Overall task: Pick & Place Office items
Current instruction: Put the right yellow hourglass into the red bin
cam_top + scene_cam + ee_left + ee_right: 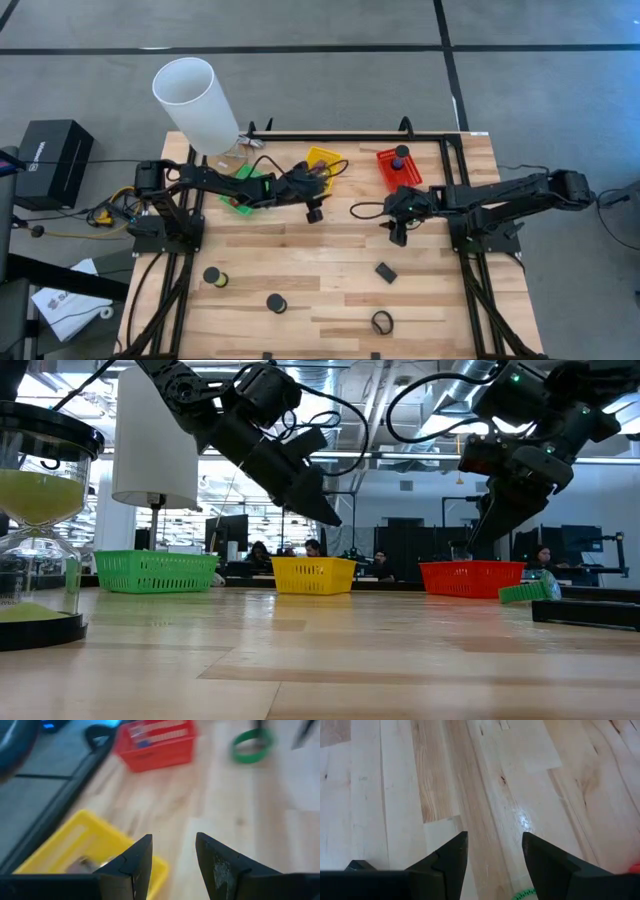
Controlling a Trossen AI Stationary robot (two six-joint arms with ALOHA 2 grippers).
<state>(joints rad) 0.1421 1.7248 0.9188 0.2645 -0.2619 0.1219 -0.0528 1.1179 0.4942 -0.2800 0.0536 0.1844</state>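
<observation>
From my right wrist camera I look down on the wooden table top (485,780), pale planks running lengthwise with one darker, browner board at about eleven o'clock. A small bright glare spot sits on the wood just past centre, toward four o'clock. My right gripper (494,857) fills the six o'clock edge: its two dark fingers (547,862) stand apart with bare wood showing in the gap, nothing between them. At six o'clock, right by the fingers, a sliver of a green ring (524,894) peeks in. A tiny red-orange speck shows at four o'clock; I cannot tell what it is.
</observation>
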